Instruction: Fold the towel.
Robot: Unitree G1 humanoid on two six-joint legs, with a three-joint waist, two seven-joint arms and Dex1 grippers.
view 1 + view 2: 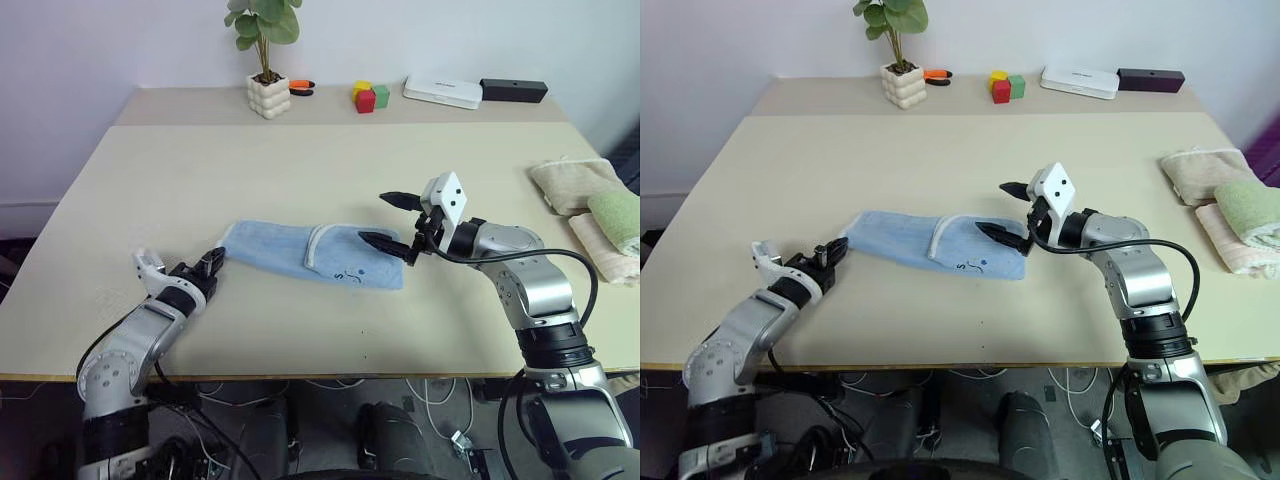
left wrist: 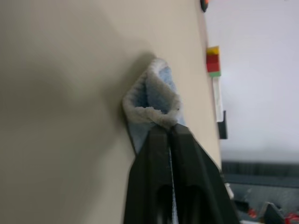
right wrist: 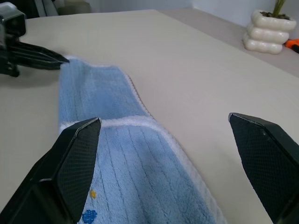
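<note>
A broad beige rectangular table [image 1: 300,170] carries the whole scene, and near its front edge the light blue terry cloth towel [image 1: 310,252] lies as a long band, already doubled once, with whitish trim crossing its middle and a small dark cartoon mark near its right end. At the table's right edge a stack of folded beige and green towels [image 1: 590,205] sits well apart, seemingly set aside. Along the far edge stand a leafy plant in a white knobbly pot [image 1: 268,95], some coloured blocks [image 1: 370,97], a flat white box [image 1: 442,91] and a black bar [image 1: 513,90]. The right gripper [image 1: 390,220] hovers over the towel's right end with its fingers spread wide, one just above the cloth, probably poised to take that end. The left gripper [image 1: 212,262] has its fingers pressed together, pinching the towel's left corner, likely so that end can be lifted and carried across for the next fold.
</note>
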